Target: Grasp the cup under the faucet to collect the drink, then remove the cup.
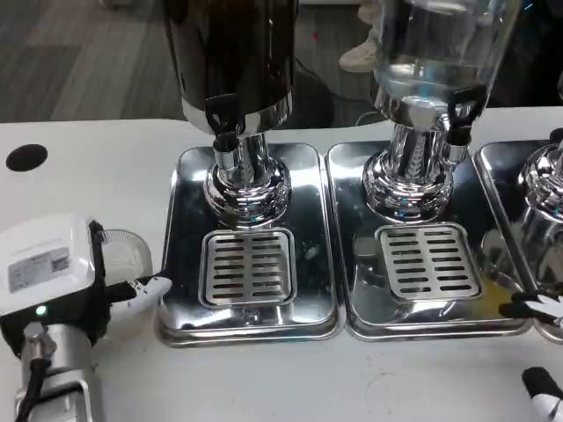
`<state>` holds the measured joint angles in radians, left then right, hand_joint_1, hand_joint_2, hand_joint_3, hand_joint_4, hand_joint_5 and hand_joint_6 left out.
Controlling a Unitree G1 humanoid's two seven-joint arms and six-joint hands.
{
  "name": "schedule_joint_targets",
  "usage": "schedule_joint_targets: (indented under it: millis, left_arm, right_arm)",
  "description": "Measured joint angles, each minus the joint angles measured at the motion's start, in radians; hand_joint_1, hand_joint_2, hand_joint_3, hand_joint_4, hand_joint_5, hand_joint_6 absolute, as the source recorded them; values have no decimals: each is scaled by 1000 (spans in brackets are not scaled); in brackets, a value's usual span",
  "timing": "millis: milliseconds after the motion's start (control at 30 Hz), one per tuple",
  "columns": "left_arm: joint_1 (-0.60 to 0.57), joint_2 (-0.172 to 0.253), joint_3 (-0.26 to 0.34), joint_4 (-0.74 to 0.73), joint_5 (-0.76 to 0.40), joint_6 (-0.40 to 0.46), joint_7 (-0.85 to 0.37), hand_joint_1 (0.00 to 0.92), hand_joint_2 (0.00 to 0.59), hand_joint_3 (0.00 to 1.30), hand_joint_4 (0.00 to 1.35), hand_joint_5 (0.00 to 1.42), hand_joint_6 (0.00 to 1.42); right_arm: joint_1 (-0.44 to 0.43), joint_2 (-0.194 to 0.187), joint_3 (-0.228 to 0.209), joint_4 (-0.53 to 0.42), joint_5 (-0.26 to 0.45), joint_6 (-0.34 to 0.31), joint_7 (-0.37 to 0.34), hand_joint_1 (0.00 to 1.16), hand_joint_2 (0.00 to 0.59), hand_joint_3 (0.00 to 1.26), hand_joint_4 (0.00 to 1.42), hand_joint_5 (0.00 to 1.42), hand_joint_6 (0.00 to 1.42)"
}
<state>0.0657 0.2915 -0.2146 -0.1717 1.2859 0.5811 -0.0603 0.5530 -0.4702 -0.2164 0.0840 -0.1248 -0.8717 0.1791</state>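
Clear plastic, the cup (123, 255) sits on the white table (88, 167), left of the shiny tray (312, 220) and well away from the dark faucet (224, 123). I see my left hand (66, 277) wrapped around it. Only my right hand's fingertips (537, 308) show by the edge, so I can't tell their state.

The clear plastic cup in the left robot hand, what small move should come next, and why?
Probably carry the clear plastic cup rightward onto the slotted metal drip grate below the black faucet of the dark drink dispenser. The left robot hand holds the cup on the white table, beside the shiny steel tray and not yet under the spout, so nothing could pour into it.
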Motion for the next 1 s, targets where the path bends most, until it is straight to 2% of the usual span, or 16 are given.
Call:
schedule_joint_targets:
  millis: [300, 567, 833, 933, 1000]
  left_arm:
    - [22, 0, 26, -49, -55, -6, 29, 321, 127, 466, 548, 820, 992]
    - [26, -7, 39, -126, -58, -19, 40, 316, 127, 468, 548, 822, 989]
    - [27, -46, 31, -133, -78, -46, 57, 322, 125, 469, 548, 812, 959]
    - [11, -89, -15, -126, -78, -63, 75, 324, 125, 469, 548, 811, 958]
    - [-2, -101, -32, -115, -78, -74, 82, 325, 125, 469, 548, 807, 947]
  right_arm:
    - [-1, 2, 8, 7, -4, 1, 0, 467, 388, 278, 177, 83, 0]
    - [-1, 7, 12, 7, -5, 1, 0, 467, 388, 277, 177, 83, 0]
    - [2, 7, 12, 6, -3, 1, 0, 467, 388, 277, 177, 83, 0]
    - [4, 1, 8, 5, 3, 1, 4, 467, 388, 277, 177, 83, 0]
    - [7, 0, 6, 5, 6, 1, 7, 467, 388, 277, 177, 83, 0]
